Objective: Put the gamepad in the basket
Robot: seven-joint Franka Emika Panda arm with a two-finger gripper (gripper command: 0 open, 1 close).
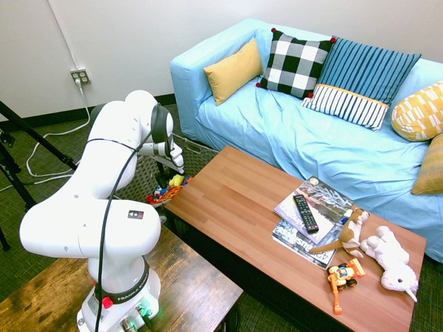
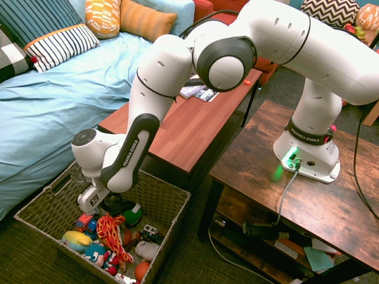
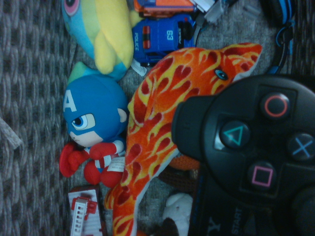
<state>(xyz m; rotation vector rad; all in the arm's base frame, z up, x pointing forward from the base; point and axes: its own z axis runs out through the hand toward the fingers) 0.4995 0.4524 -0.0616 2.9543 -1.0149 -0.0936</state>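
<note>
The arm [image 2: 284, 41] is glossy white, built of rounded, bulging shells joined by dark grey rings at each joint. One large joint cap [image 2: 222, 62] is a grey disc with a white centre, and a smaller grey cap [image 2: 84, 137] sits near the wrist. The forearm carries a black inlay lettered "FRANKA EMIKA" in white (the same name runs round the black band [image 2: 308, 139] at the foot). The round white base [image 2: 308, 163] shows a green light and a red button. A black cable [image 1: 114, 200] runs along the shells. A small square sticker, orange and dark, [image 1: 135, 216] marks the lower body.
</note>
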